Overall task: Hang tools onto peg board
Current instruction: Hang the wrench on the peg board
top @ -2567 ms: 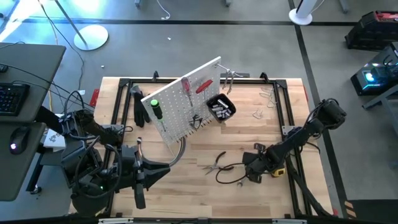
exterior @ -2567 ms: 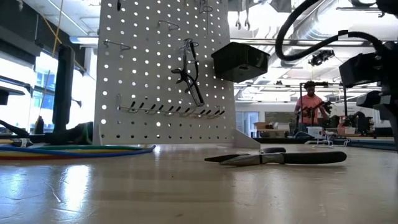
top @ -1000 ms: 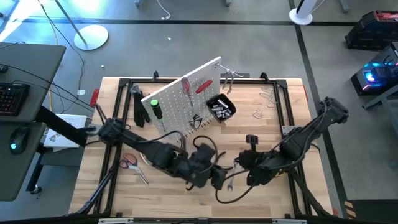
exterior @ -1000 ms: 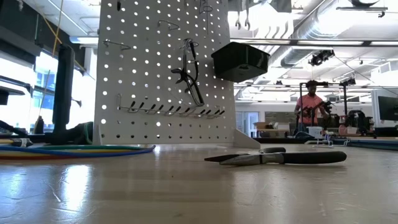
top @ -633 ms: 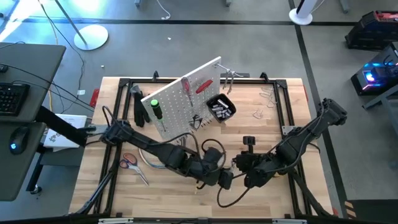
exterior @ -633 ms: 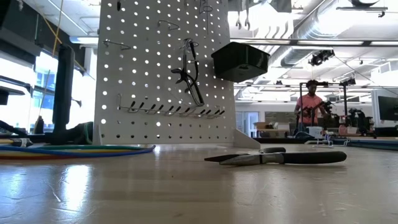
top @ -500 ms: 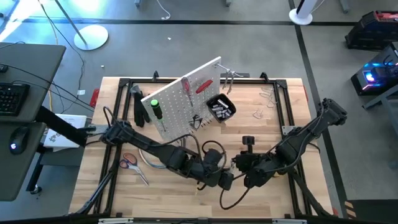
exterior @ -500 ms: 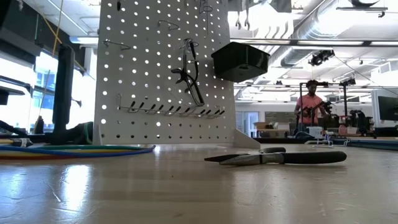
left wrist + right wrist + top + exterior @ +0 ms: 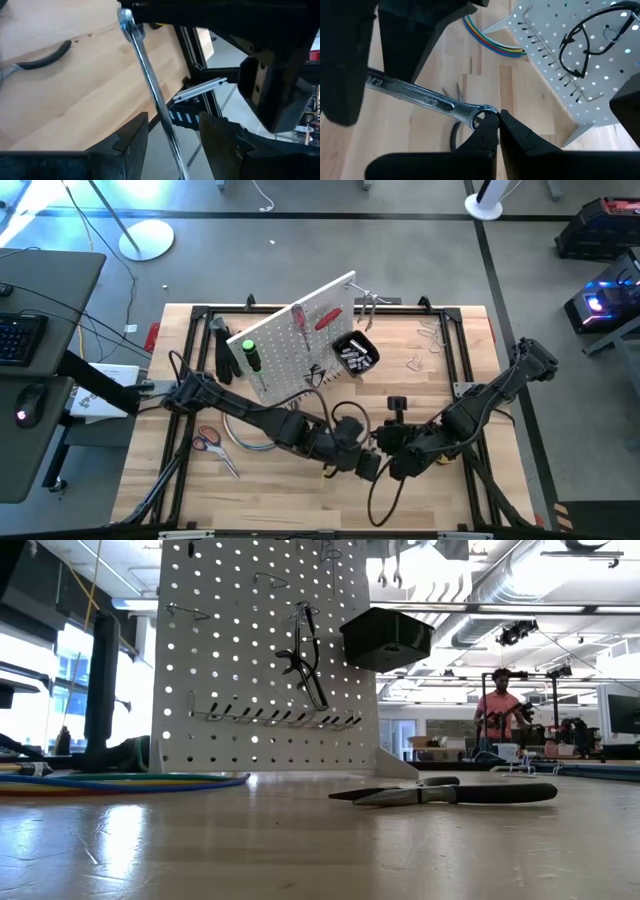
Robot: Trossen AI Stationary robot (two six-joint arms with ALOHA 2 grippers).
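A silver wrench [image 9: 420, 97] hangs above the table between my two grippers, in front of the white peg board [image 9: 300, 340]. My right gripper [image 9: 497, 117] is shut on one end of it. My left gripper [image 9: 172, 122] is open. Its two fingers stand on either side of the wrench's shaft [image 9: 150, 80], with a gap on each side. In the high view the two grippers meet at the table's middle, left gripper [image 9: 365, 465] and right gripper [image 9: 388, 455]. Black-handled pliers [image 9: 450, 793] lie flat on the wood. My right gripper pinches the wrench's ring end [image 9: 481, 116] between its two fingertips. The fingers slant down from the table's right side. The wrench is lifted clear of the table, and its shaft runs away from the fingers toward my left gripper.
The peg board carries a black bin [image 9: 355, 352], a green-handled screwdriver [image 9: 250, 352], a red-handled one [image 9: 328, 318] and a black loop [image 9: 305, 655]. Red-handled scissors [image 9: 208, 440] lie at the left. A bundle of coloured cables [image 9: 120, 780] curves beside the board.
My left gripper has moved toward the table's right edge and down, rolling at the wrist. It now has its fingers around the wrench that my right gripper holds. The wrench and my right gripper have moved up and across.
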